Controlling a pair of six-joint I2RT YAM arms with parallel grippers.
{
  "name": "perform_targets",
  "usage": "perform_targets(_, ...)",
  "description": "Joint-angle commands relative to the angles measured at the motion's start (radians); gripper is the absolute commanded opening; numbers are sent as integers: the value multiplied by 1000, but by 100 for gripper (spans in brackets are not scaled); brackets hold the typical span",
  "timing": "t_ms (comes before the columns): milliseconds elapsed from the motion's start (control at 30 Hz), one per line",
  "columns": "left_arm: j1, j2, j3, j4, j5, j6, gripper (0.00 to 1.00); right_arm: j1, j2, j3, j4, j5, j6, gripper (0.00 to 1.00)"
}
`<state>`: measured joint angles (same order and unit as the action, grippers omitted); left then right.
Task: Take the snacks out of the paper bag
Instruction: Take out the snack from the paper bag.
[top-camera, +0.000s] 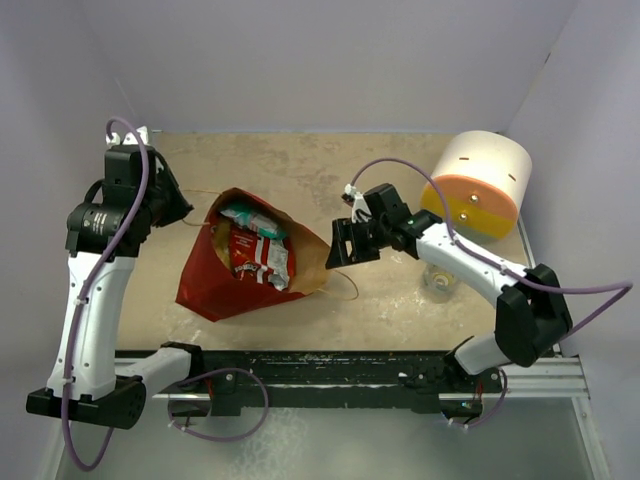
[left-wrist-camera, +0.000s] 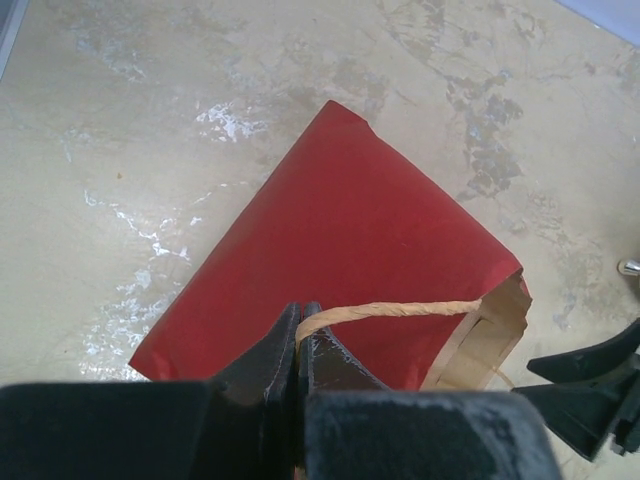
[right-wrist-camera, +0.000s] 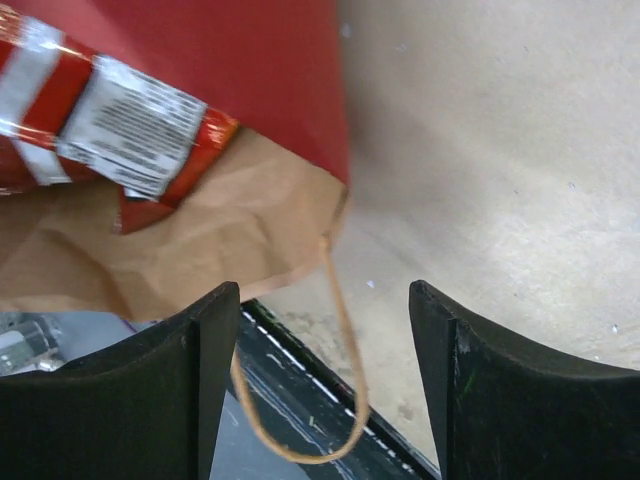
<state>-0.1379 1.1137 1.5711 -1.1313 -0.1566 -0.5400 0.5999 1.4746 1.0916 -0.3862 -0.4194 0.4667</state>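
The paper bag (top-camera: 215, 290) is held up tilted by one handle, red outside, brown inside, mouth toward the right. Inside show a red-and-silver snack packet (top-camera: 250, 255) and a teal-green packet (top-camera: 250, 219). My left gripper (left-wrist-camera: 297, 318) is shut on the bag's string handle (left-wrist-camera: 400, 310) at the bag's far-left corner; the red bag (left-wrist-camera: 340, 250) hangs below it. My right gripper (top-camera: 343, 243) is open at the bag's mouth edge. In the right wrist view the gripper (right-wrist-camera: 325, 300) straddles the other string handle (right-wrist-camera: 340, 400), with the red-and-silver packet (right-wrist-camera: 110, 115) on the brown lining (right-wrist-camera: 220, 230).
A white cylinder with an orange-yellow band (top-camera: 478, 185) stands at the back right. A small clear tape roll (top-camera: 440, 280) lies by the right arm. White walls enclose the table; the black rail (top-camera: 330, 365) runs along the near edge.
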Motion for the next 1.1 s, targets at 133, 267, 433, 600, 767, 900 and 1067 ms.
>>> perform_targets(133, 2, -16, 49, 1, -6, -28, 0, -7, 131, -10, 12, 22, -85, 45)
perform_targets(267, 1, -34, 36, 9, 17, -34, 0, 27, 136, 28, 16, -77, -78, 13)
perform_targets(433, 1, -65, 42, 6, 13, -23, 0, 145, 88, 146, -26, -105, -85, 0)
perform_targets(600, 1, -122, 51, 6, -56, 16, 3, 245, 76, 330, -32, -96, -49, 0)
perform_targets(767, 1, -118, 95, 34, -163, 38, 6, 265, 154, 469, -24, -88, -29, 0)
perform_targets(900, 1, -104, 74, 72, -58, 13, 1, 274, 207, 509, -95, -101, -57, 1)
perform_targets(1067, 1, -135, 9, 131, 29, -25, 0, 276, 119, 421, -139, -65, -77, 4)
